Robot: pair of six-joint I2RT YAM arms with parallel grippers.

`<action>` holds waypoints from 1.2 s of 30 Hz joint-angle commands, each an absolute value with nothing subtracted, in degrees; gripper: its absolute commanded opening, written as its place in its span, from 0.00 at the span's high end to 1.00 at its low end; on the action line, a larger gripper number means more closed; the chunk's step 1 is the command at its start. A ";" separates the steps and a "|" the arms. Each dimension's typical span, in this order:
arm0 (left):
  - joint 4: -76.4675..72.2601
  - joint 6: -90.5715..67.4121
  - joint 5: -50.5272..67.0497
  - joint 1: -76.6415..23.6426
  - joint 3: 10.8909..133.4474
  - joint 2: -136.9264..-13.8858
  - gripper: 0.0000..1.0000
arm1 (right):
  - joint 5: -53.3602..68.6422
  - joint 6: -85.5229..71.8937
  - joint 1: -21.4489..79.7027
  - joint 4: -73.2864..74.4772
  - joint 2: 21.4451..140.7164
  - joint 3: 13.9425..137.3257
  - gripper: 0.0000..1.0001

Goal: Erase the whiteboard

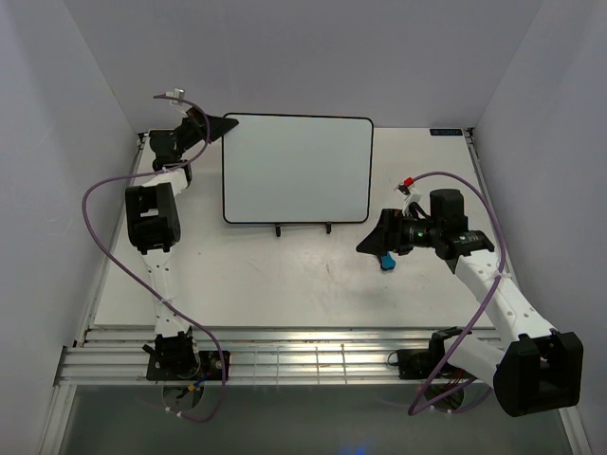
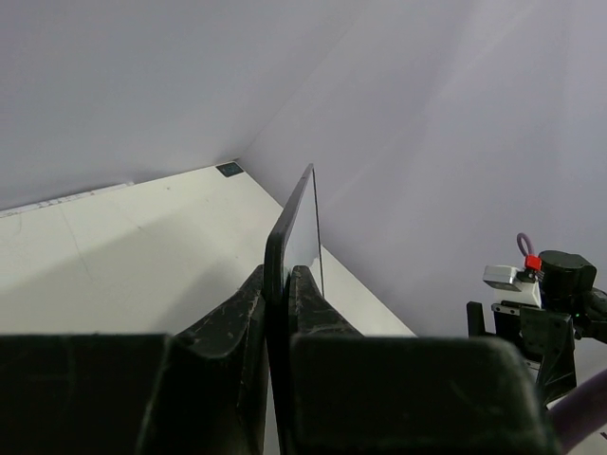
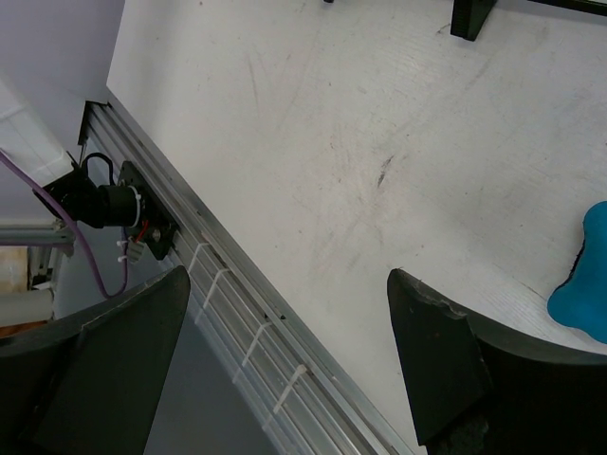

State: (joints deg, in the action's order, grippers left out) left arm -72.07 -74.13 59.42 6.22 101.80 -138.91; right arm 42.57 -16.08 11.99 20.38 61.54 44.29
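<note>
The whiteboard (image 1: 296, 169) stands upright on a black wire stand (image 1: 303, 227) at the back middle of the table; its face shows no marks. My left gripper (image 1: 223, 125) is shut on the board's top left edge; in the left wrist view the board's black rim (image 2: 285, 242) runs between my two fingers. My right gripper (image 1: 368, 242) is open and empty, right of the stand and well above the table. A small blue eraser (image 1: 387, 262) lies on the table right under it, and shows at the right edge of the right wrist view (image 3: 580, 284).
The table's near edge is a metal rail (image 1: 313, 355) with cable ties. White walls (image 1: 531, 85) close in the left, right and back. Purple cables (image 1: 104, 190) loop beside both arms. The stand's feet show in the right wrist view (image 3: 471, 16).
</note>
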 commanded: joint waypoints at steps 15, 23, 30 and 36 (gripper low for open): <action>-96.06 -58.19 61.43 6.59 108.02 -142.74 1.00 | 43.42 -16.17 12.30 18.46 61.87 44.83 0.10; -97.03 -54.59 62.14 6.59 99.34 -140.54 1.00 | 43.24 -16.08 12.39 18.81 61.35 45.35 0.10; -97.12 -49.13 60.83 6.77 88.87 -135.27 0.98 | 43.77 -16.26 12.57 18.46 60.91 45.35 0.10; -97.03 -48.78 60.47 7.56 87.01 -134.03 0.85 | 43.86 -16.43 12.66 18.28 59.94 45.00 0.10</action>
